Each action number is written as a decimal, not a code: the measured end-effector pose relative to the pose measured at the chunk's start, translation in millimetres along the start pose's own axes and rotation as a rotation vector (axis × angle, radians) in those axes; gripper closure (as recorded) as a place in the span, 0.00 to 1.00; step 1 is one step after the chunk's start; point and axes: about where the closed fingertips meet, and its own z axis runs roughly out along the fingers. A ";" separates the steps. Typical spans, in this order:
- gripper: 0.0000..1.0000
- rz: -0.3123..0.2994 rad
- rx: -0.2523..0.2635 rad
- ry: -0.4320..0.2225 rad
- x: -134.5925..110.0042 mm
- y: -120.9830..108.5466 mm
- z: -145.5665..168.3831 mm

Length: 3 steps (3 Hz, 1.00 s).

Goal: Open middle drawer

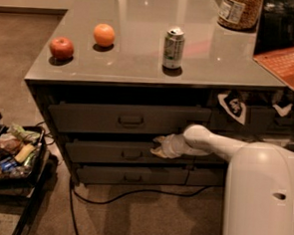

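Landmark for all positions: the counter (140,64), a grey-topped unit with three dark grey drawers stacked in its front face.

1. The middle drawer (100,152) sits under the counter top, second in the stack, between the taller top drawer (87,117) and the slim bottom drawer (103,174). Its small metal pull (131,154) is at the centre of its front. A dark gap shows above its front. How far it stands out from the counter face cannot be told.

2. The gripper (157,145) is at the counter's front face, against the middle drawer's front, just right of the pull and near the drawer's upper edge. Whether it is open or closed, and whether it has hold of anything, cannot be told. The white arm (220,144) reaches in from the right of the counter front.

3. On the counter top: a red apple (61,48) near the left edge, an orange (104,34) just behind and right of it, and a drink can (173,47) upright near the middle. A jar (238,10) stands at the back right.

4. On the floor left of the counter stands a black tray (36,175) of mixed items. A dark cable (132,197) lies on the floor below the counter front.
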 end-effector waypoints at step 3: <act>0.94 0.003 -0.029 -0.003 -5.7 7.1 -3.3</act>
